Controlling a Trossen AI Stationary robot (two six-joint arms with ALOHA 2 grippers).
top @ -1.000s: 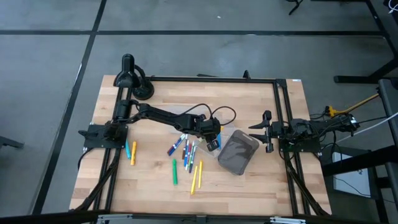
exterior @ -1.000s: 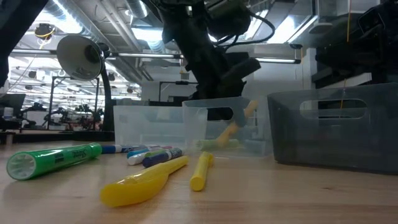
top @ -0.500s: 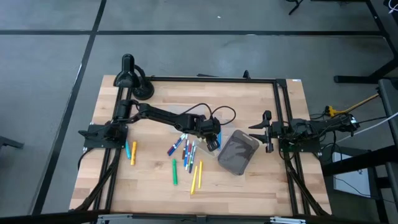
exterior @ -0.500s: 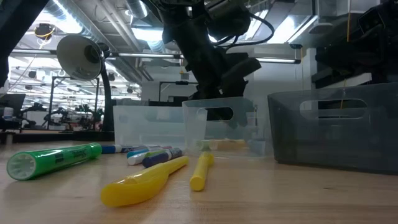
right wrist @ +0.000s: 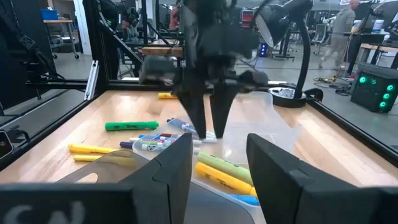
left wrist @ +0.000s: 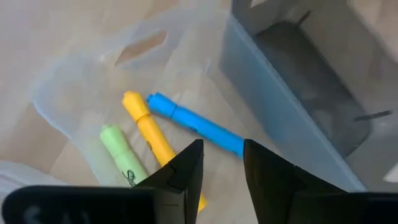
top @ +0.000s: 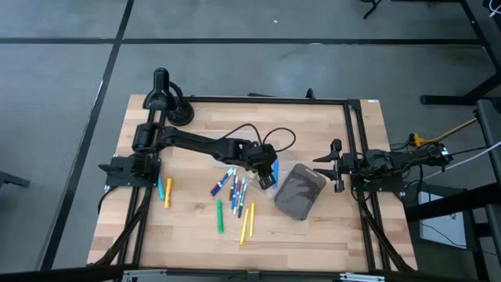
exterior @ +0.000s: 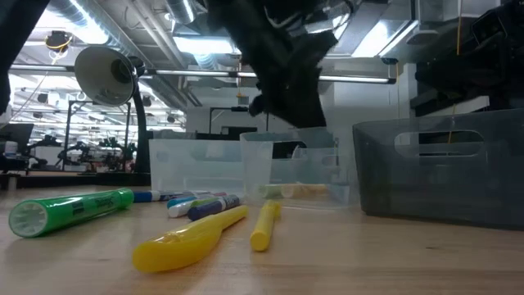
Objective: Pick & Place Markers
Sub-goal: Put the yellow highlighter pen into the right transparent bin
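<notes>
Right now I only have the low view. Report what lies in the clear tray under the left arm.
Observer: The left wrist view shows three markers in the clear tray: a blue marker, a yellow marker and a light green marker.
Operator: Confirm the left gripper's state.
Observer: The left gripper is open and empty, above that tray.
Operator: Locate the right arm.
Observer: The right gripper waits at the table's right edge, beyond the grey bin.

Robotics lab or workshop, wooden bench [top: 313, 235] on grey concrete floor [top: 235, 19]; exposed ceiling pipes [exterior: 155, 33], strip lights, metal frames [right wrist: 93, 50], desk lamp [exterior: 102, 74], a person [right wrist: 342, 25] standing far back
</notes>
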